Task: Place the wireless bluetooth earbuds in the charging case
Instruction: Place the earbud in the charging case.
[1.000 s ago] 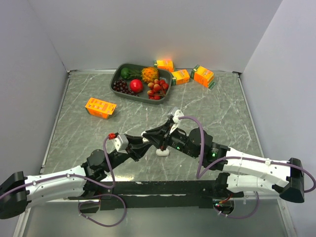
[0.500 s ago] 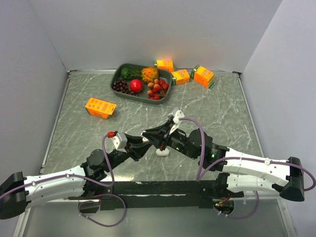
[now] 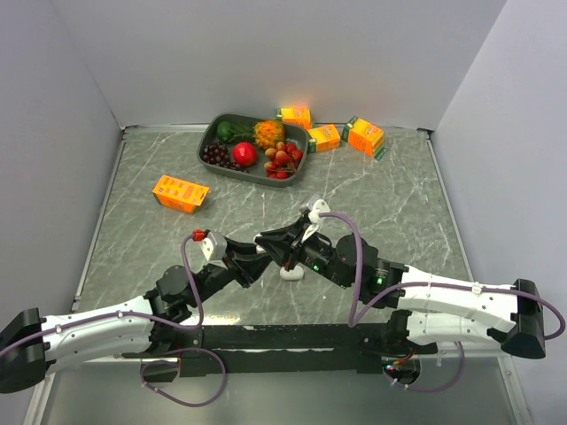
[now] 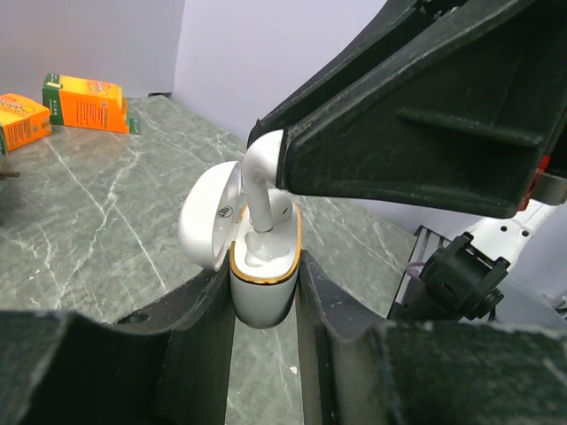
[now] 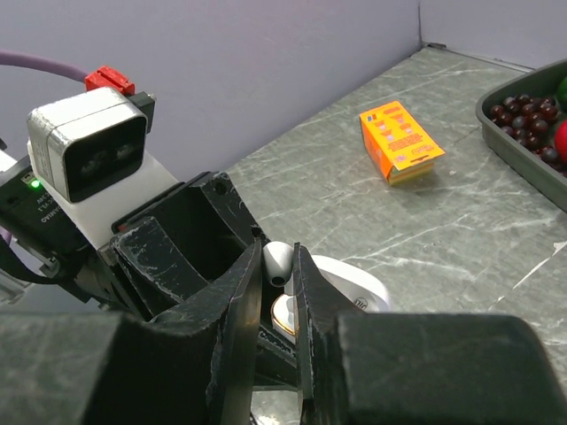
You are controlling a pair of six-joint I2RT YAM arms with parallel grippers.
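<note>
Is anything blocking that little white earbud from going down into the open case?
Nothing visible. The right gripper holds the earbud over the case, stem reaching into it; the lid is swung back, and the left gripper clamps the case from the sides.

Robot laboratory work cell. My left arm [image 3: 97,329] and right arm [image 3: 461,301] are mounted at the near edge of a marble-patterned table [image 3: 399,204] boxed in by plain pale walls [image 3: 266,53]. Purple cables [image 3: 355,266] loop from me. A tray [image 3: 203,146] of fruit and orange cartons [image 3: 181,192] lie about as props.
</note>
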